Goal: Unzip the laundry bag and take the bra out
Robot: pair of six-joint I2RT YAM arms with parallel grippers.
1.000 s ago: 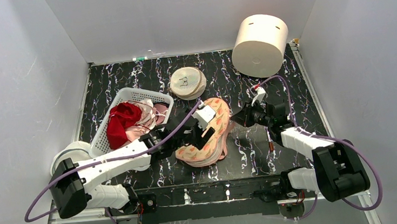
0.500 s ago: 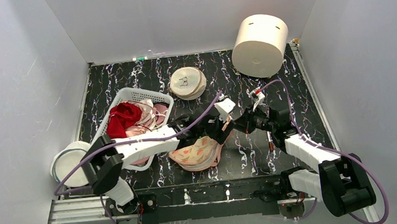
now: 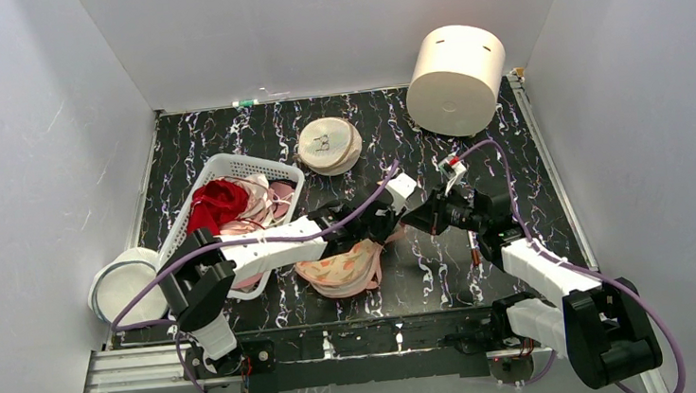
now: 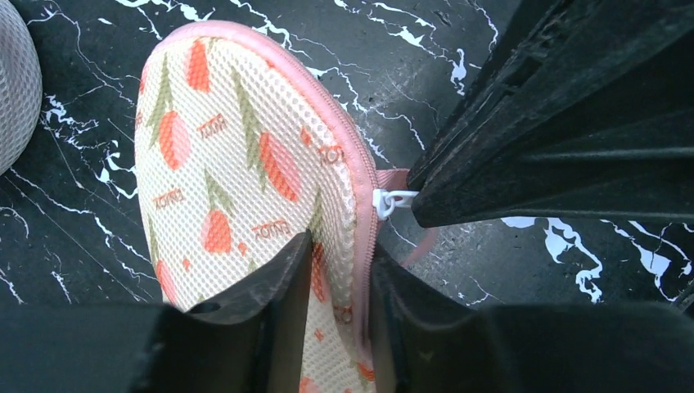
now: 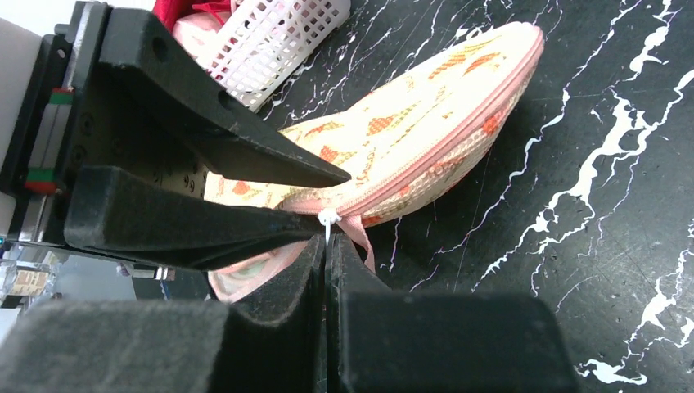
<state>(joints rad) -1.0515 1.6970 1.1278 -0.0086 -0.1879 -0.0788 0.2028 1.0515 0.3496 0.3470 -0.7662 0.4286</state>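
Observation:
The laundry bag (image 3: 341, 268), peach-cream mesh with orange-red leaves and a pink zip, lies bunched at the table's middle front. My left gripper (image 3: 383, 229) reaches across it from the left. In the left wrist view the left gripper (image 4: 340, 246) is closing on the laundry bag's (image 4: 237, 164) zipped edge, with fabric and zip between its fingers. Right beside it, my right gripper (image 5: 326, 241) is shut on the white zip pull (image 5: 329, 219), which also shows in the left wrist view as the zip pull (image 4: 391, 201). The zip looks closed along the visible edge. The bra is hidden.
A white basket (image 3: 227, 164) of red and pink clothes stands left of the bag, under the left arm. A round cream mesh disc (image 3: 328, 145) lies behind it. A cream cylinder (image 3: 455, 78) stands at the back right, a white round container (image 3: 122, 283) at the front left.
The left arm swung right across the bag and its gripper began closing on the bag's edge by the zip pull. The bag bunched up. The right gripper stayed shut and edged toward the front.

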